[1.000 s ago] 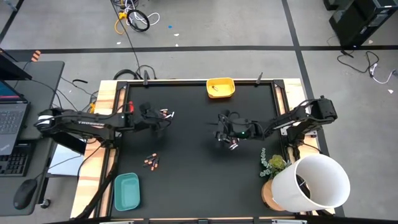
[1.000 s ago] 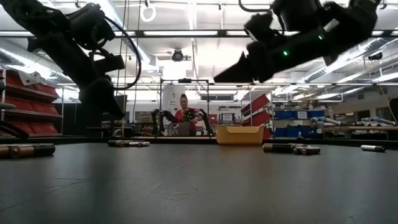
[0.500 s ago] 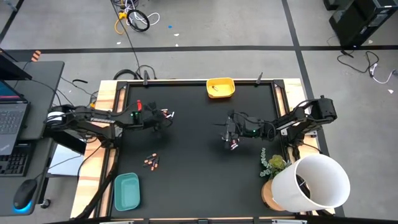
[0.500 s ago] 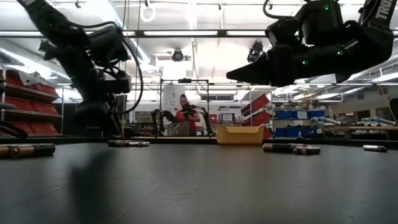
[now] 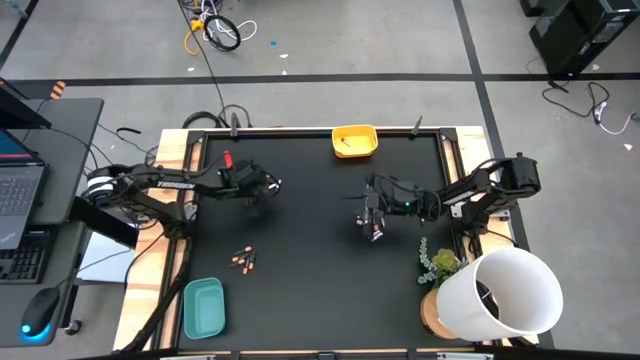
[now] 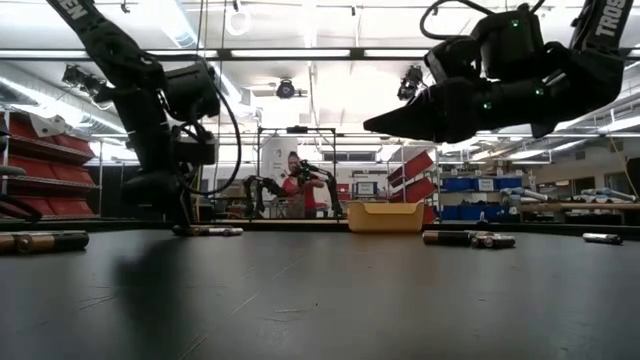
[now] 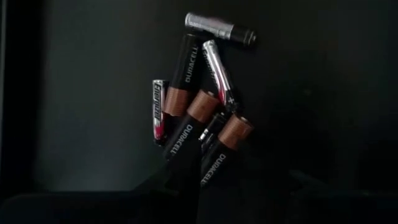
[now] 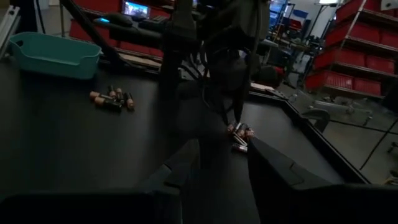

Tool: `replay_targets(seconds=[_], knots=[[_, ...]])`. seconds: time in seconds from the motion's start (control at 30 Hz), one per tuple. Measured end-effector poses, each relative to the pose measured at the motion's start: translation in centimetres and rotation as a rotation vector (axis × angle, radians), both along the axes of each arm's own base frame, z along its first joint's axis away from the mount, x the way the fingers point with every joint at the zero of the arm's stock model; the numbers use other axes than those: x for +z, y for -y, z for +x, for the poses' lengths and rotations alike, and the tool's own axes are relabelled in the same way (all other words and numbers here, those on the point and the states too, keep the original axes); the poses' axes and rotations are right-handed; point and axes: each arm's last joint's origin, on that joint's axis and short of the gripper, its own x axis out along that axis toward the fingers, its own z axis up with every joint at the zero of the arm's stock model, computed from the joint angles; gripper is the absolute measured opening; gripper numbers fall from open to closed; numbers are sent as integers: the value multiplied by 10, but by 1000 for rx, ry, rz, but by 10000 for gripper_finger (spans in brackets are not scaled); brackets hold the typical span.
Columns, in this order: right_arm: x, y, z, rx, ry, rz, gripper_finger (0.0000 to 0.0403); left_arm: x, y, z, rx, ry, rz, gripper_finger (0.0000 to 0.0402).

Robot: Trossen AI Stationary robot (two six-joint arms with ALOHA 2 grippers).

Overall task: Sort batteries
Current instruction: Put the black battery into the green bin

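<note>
Several batteries (image 7: 199,118), copper-and-black and silvery ones, lie in a small pile (image 5: 270,183) on the black mat at the far left. My left gripper (image 7: 230,186) slants down over the pile's near end, its fingers a little apart, low over the mat (image 6: 183,222). A second pile (image 5: 376,232) lies right of centre. My right gripper (image 5: 368,208) hangs open and about level, high above the mat (image 6: 368,125), with the far-left pile ahead of its fingers. A third group (image 5: 243,261) lies near the left front. My left gripper's dark fingers (image 7: 171,183) come slanting from above at the lower ends of the copper-and-black batteries (image 7: 214,171). The fingers blend into the dark mat there, so I cannot tell whether they touch the batteries.
A yellow tray (image 5: 354,140) stands at the far edge's middle and a teal tray (image 5: 203,306) at the near left corner. A potted plant (image 5: 440,265) and a white lamp shade (image 5: 505,290) stand at the near right. A person (image 6: 298,188) sits beyond the table.
My left gripper has swung toward the far-left battery pile, sunk toward the mat and rolled about its own line. My right gripper has drawn back a little toward the table's right edge and tipped from slanting down to about level. No battery has moved.
</note>
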Motion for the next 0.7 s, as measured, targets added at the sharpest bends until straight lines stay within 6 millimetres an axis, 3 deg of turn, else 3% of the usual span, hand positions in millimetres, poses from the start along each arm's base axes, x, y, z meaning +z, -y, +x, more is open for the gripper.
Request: replay_targets(seconds=[0.5, 0.7], knots=[[0, 6, -1, 13, 0, 4, 121, -3, -4, -6, -31, 16, -161, 119], [0, 5, -1, 19, 0, 5, 121, -8, -3, -6, 46, -1, -205, 108]])
